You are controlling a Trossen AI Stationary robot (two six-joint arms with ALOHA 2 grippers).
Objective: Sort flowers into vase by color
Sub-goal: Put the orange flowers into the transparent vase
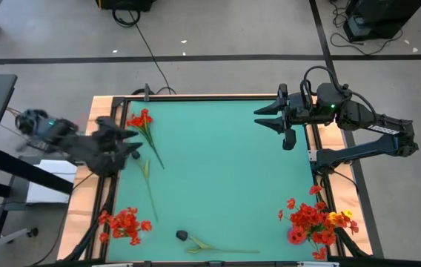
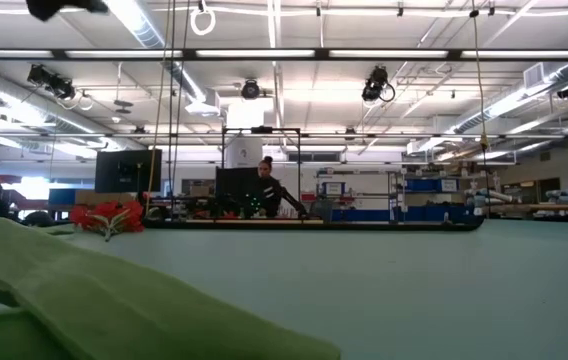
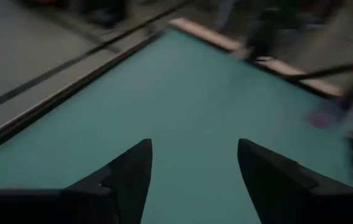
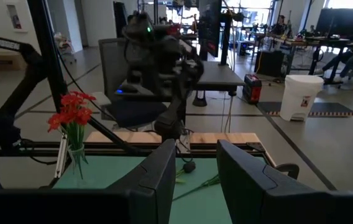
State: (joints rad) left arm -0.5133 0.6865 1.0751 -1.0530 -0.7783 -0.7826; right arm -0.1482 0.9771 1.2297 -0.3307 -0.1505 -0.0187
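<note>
left arm reaches in over the table's left edge. left gripper (image 1: 133, 142) is blurred in the high view, hanging above the mat near the far-left corner; in the left wrist view its fingers (image 3: 130, 177) stand apart with bare teal mat between them, gripping nothing.

just beside that gripper, toward the far edge, a red spray (image 1: 141, 119) lies on the teal mat (image 1: 225, 170), its green stem slanting toward the middle. a dark-headed flower with a green leaf on its stem (image 1: 148, 182) lies nearer the front, below the gripper in the high view.

front-left corner: a cluster of red blooms (image 1: 124, 223) at the table edge; whether it stands in a vase i cannot tell from above.

front edge, left of centre: one dark-headed flower lying flat on the mat, its yellow-green stem pointing right.

low view: a big pale-green leaf or petal (image 2: 114, 295) fills the near left; a red bunch (image 2: 109, 216) sits far off on the mat.

far-right corner: right gripper (image 1: 266, 119) hovers over the mat near the far edge, well apart from any flower. in the right wrist view its fingers (image 4: 158, 177) are partly spread, nothing between them.

front-right corner: a red and yellow bunch (image 1: 314, 221) at the table's edge.
</note>
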